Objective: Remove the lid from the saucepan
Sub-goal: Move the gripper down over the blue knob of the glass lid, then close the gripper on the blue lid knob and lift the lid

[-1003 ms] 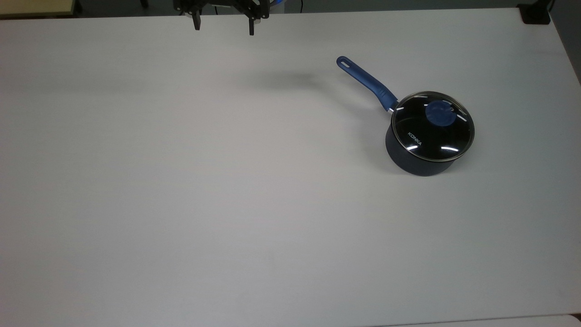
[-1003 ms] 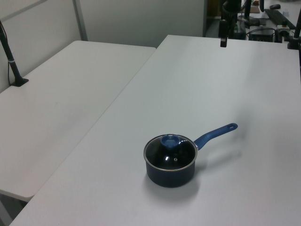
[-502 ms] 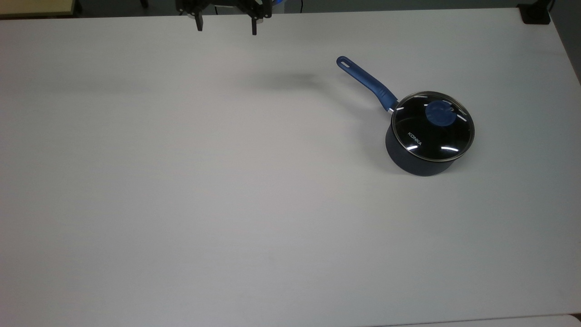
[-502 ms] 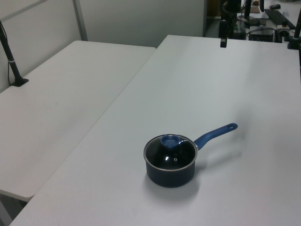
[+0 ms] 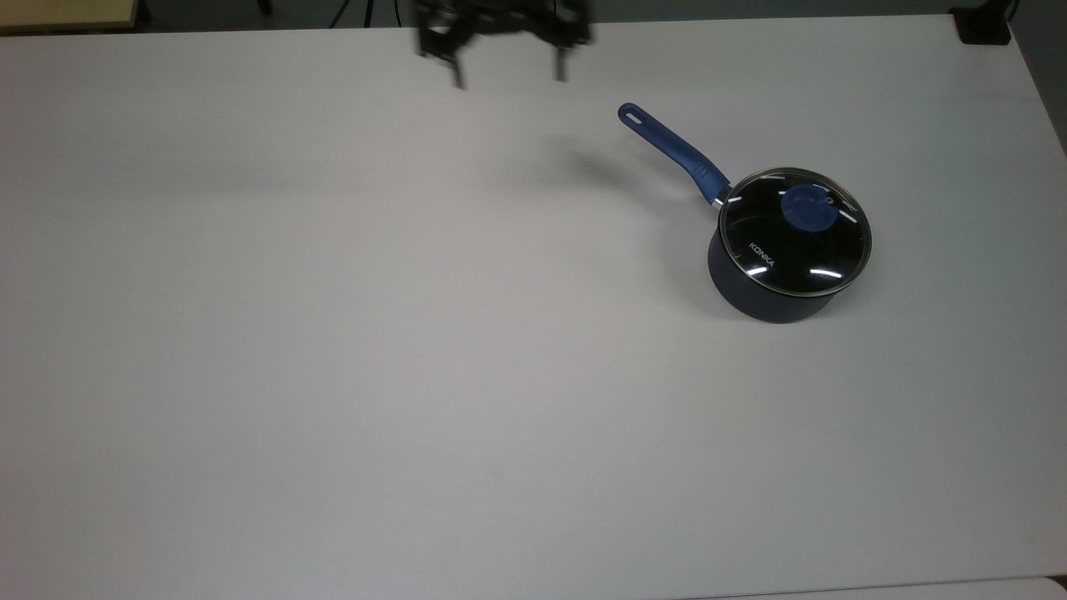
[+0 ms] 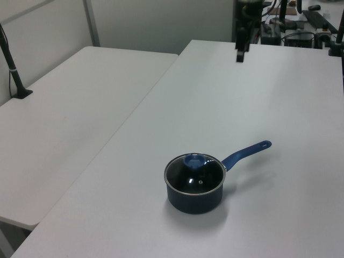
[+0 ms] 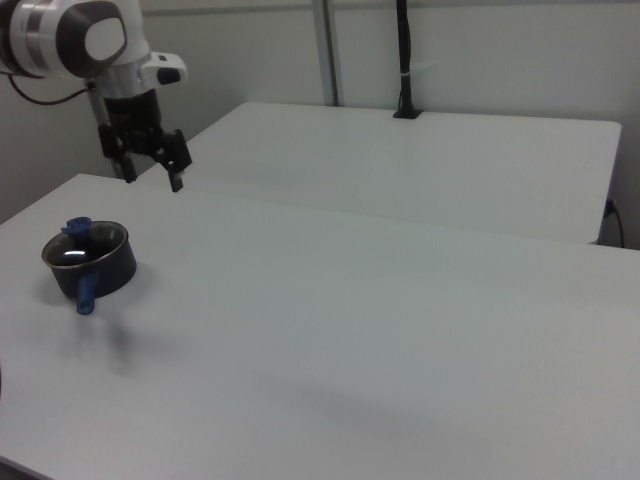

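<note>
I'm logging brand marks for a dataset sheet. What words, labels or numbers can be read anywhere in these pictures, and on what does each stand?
"KONKA": small white lettering on the glass of the lid, which sits on the saucepan, read in the top view.
In the left view and the right view the lid's lettering is too small to read.
No other readable text on the table or the gripper.

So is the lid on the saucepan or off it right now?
On. The lid sits flat on the saucepan, its metal rim matching the pot's top edge. The open gripper is well away from it.
</note>
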